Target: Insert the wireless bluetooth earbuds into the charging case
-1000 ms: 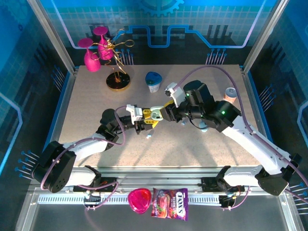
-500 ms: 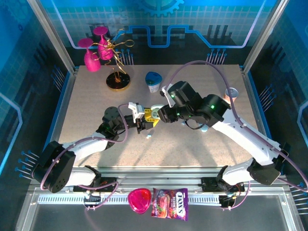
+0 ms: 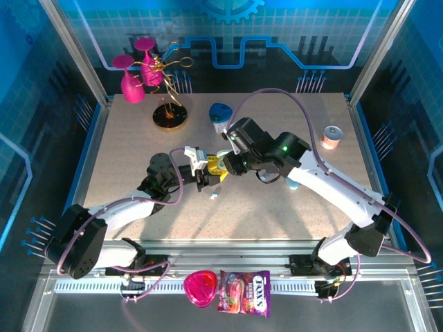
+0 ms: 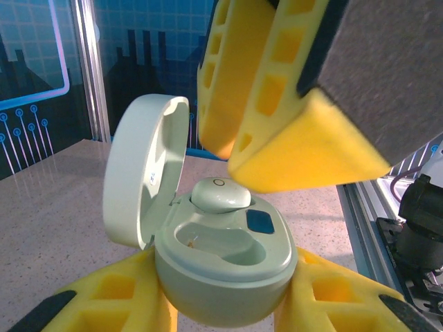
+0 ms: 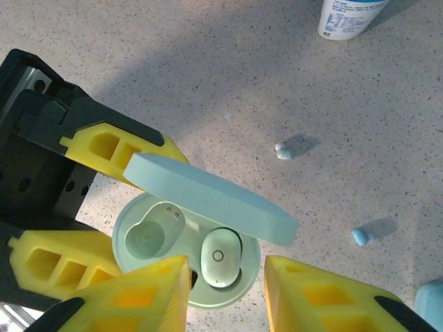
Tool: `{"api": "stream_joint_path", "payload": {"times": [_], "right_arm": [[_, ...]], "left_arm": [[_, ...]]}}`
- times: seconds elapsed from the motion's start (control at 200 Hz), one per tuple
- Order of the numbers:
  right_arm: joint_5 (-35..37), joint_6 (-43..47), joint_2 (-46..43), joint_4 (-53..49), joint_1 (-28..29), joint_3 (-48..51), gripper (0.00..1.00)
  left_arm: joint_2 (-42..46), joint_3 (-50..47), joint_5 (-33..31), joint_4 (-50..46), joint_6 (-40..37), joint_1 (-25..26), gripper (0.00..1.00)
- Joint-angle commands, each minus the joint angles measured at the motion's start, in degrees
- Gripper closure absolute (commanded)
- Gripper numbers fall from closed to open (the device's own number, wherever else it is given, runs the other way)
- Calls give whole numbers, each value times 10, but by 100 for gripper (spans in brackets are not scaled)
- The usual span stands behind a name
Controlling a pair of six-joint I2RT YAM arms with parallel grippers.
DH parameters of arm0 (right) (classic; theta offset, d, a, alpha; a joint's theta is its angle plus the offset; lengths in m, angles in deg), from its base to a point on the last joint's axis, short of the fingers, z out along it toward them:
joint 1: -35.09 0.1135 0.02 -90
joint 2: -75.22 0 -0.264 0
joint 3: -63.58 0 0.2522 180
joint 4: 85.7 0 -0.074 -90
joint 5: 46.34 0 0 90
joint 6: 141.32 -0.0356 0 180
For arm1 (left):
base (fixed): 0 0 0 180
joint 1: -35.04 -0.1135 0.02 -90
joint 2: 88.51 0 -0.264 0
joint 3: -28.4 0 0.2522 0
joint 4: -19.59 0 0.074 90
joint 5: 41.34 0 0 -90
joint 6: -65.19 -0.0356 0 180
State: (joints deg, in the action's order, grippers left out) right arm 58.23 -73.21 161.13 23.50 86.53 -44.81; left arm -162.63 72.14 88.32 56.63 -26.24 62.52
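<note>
My left gripper (image 4: 223,290) is shut on the pale-green charging case (image 4: 221,277) and holds it above the table with its lid (image 4: 142,166) swung open. One earbud (image 4: 220,194) sits in the case's far slot, and the near slot (image 4: 214,242) is empty. My right gripper (image 5: 227,283) hovers right over the case (image 5: 128,214), its jaws apart, with that earbud (image 5: 220,257) below the gap and nothing gripped. From above, both grippers meet at the case (image 3: 220,164) mid-table. Two loose earbuds lie on the table, one whitish (image 5: 282,149) and one blue (image 5: 360,236).
A small cup with a blue lid (image 3: 221,116) stands behind the grippers. A can (image 3: 332,136) is at the right. A gold stand (image 3: 169,117) and pink glasses (image 3: 131,79) are at the back left. Another pale-blue case (image 3: 293,184) lies under the right arm.
My right arm has come down closer over the case in the left gripper. The left arm has barely moved.
</note>
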Motion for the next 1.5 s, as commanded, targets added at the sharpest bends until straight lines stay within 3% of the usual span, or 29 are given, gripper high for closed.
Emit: {"api": "stream_joint_path", "payload": {"times": [0.0,0.69,1.496], "right_arm": [[2,-12,12,9,5,-20,67],[-22,-17,27,24,-9,9,85],[1,3,-44,80,-8,42,87]], "left_arm": [[17,14,-1,3,5,-3,69],[19,10,2,16,8,-2,69],[9,11,-2,-3,-4,-3,69]]}}
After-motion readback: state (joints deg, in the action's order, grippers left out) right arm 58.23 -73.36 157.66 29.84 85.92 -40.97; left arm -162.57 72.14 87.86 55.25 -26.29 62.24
